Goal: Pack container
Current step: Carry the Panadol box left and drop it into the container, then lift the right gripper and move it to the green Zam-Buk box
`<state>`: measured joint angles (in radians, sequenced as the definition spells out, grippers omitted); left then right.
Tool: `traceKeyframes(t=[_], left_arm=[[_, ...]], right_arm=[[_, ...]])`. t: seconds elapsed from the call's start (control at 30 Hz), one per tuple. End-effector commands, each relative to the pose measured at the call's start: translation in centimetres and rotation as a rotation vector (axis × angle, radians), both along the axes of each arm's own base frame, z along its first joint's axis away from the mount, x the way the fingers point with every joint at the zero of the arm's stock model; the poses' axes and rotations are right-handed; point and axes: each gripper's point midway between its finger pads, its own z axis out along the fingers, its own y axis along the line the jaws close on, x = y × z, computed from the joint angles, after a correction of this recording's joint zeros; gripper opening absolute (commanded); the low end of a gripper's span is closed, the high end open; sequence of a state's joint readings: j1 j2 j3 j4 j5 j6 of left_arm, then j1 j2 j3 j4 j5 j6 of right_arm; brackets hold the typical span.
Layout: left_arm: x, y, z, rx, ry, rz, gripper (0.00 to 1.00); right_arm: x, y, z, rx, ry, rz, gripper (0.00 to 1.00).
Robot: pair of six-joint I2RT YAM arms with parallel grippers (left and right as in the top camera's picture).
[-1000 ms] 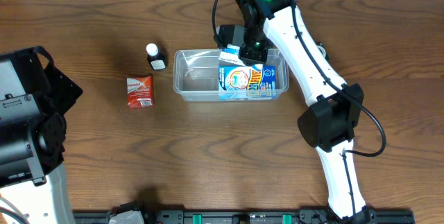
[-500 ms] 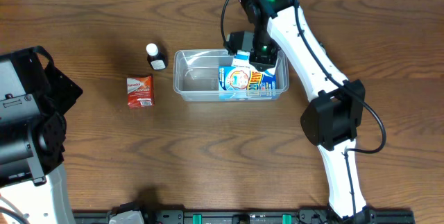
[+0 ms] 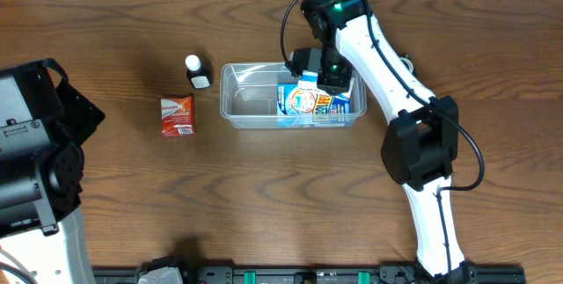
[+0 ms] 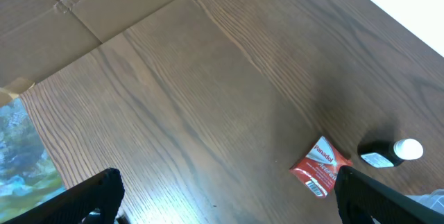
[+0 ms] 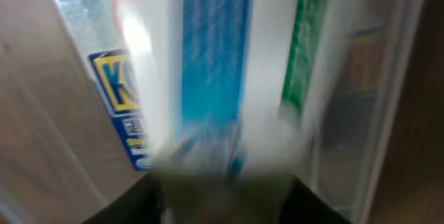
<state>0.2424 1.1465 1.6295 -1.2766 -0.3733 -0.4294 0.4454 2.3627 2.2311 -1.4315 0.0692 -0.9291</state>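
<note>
The clear plastic container (image 3: 246, 99) lies at the middle of the table. A blue printed carton (image 3: 310, 101) lies in its right half. My right gripper (image 3: 315, 71) hangs over the carton's far end. In the right wrist view a blurred white box fills the gap between the two dark fingers of the gripper (image 5: 225, 196), and I cannot make out whether they still press on it. My left gripper (image 4: 229, 203) is wide open above bare table, with nothing between its fingers.
A red sachet (image 3: 178, 114) lies left of the container, with a small dark bottle with a white cap (image 3: 197, 71) behind it. Both show in the left wrist view, the sachet (image 4: 318, 172) and the bottle (image 4: 392, 153). The left arm's wrist and gripper fill the left edge.
The right gripper has moved right and down with the white box, while the blue carton has stayed in place. The left arm has not moved.
</note>
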Motion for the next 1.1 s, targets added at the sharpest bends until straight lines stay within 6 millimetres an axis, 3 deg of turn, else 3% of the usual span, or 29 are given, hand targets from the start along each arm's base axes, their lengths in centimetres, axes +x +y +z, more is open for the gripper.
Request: traceKeyframes(t=[0.0, 0.17, 0.37, 0.5, 0.7, 0.8, 0.93, 1.0, 1.07], left_arm=[[-0.1, 0.3, 0.6, 0.015, -0.008, 0.011, 0.98], [-0.1, 0.3, 0.6, 0.015, -0.008, 0.011, 0.98], [-0.1, 0.3, 0.6, 0.015, -0.008, 0.011, 0.98], [-0.1, 0.3, 0.6, 0.015, -0.008, 0.011, 0.98], [-0.1, 0.3, 0.6, 0.015, -0.008, 0.011, 0.98], [-0.1, 0.3, 0.6, 0.015, -0.008, 0.011, 0.98], [-0.1, 0.3, 0.6, 0.015, -0.008, 0.011, 0.98], [-0.1, 0.3, 0.6, 0.015, -0.008, 0.011, 0.98], [-0.1, 0.3, 0.6, 0.015, -0.008, 0.011, 0.98]], right_arm=[[1.0, -0.5, 0.1, 0.0, -0.032, -0.008, 0.57], [1.6, -0.2, 0.1, 0.012, -0.058, -0.008, 0.7], [1.9, -0.1, 0.2, 0.023, -0.073, -0.082, 0.67], [2.4, 0.3, 1.1, 0.051, -0.106, -0.223, 0.63], [4.4, 1.2, 5.3, 0.168, -0.213, -0.588, 0.57], [5.0, 1.1, 8.0, 0.216, -0.255, -0.664, 0.57], [6.4, -1.4, 10.4, 0.234, -0.329, -0.805, 0.67], [6.8, -3.6, 10.6, 0.223, -0.332, -0.888, 0.68], [6.7, -6.0, 10.3, 0.2, -0.314, -0.976, 0.75]])
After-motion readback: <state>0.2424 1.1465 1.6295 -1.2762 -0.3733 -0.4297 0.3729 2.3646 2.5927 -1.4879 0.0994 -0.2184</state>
